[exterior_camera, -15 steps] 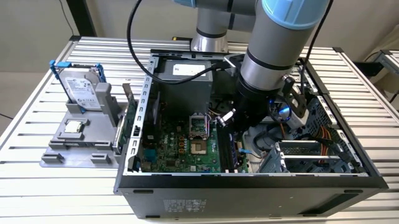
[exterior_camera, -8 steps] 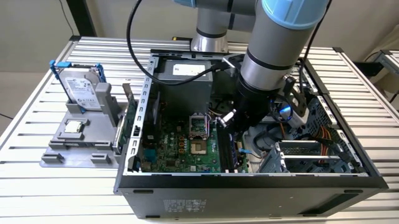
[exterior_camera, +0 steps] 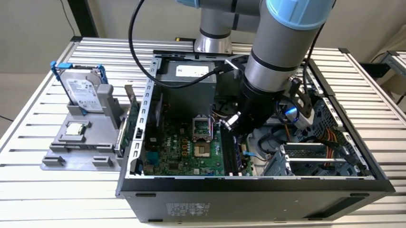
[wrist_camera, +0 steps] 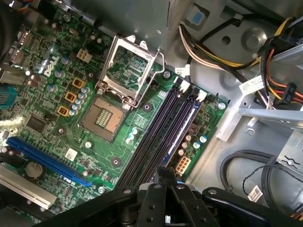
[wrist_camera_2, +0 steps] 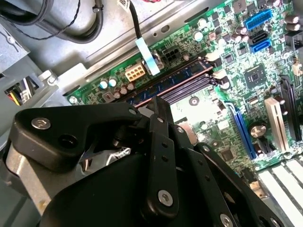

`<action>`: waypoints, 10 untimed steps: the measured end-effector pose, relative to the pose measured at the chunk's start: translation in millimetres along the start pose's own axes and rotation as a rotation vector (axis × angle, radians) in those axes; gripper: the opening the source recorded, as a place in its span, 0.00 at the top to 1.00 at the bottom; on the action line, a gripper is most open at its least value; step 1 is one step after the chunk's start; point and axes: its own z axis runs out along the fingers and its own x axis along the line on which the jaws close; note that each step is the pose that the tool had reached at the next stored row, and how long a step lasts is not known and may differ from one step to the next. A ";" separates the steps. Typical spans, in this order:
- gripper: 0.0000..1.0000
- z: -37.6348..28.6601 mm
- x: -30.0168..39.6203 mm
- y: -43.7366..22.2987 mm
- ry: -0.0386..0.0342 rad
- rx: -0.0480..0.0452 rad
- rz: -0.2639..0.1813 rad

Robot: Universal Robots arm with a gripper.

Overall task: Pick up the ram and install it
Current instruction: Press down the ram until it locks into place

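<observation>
The ram [wrist_camera: 184, 125] is a bluish-green stick standing on edge in one of the dark memory slots [wrist_camera: 154, 137] of the motherboard [exterior_camera: 184, 154], inside the open computer case [exterior_camera: 254, 190]. It also appears as a blue strip in the second wrist view [wrist_camera_2: 175, 79]. My gripper [wrist_camera: 164, 171] is low in the case, its black fingers together over one end of the ram [wrist_camera_2: 159, 100]. The fingertips hide that end, so contact cannot be judged. In the exterior view the gripper [exterior_camera: 238, 133] hangs just above the slots.
The empty CPU socket [wrist_camera: 128, 71] with its raised metal frame lies beside the slots. Cable bundles [wrist_camera: 222, 42] and a drive cage [exterior_camera: 311, 161] crowd the other side. Outside the case, on the exterior view's left, a grey holder [exterior_camera: 57, 159] carries a hard drive [exterior_camera: 82, 92] and a square silver chip [exterior_camera: 76, 128].
</observation>
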 end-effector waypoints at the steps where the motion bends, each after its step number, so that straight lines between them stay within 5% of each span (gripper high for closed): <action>1: 1.00 0.0 0.0 0.0 0.0000 0.0002 -0.006; 10: 1.00 0.0 -0.1 0.1 0.0001 0.0019 -0.062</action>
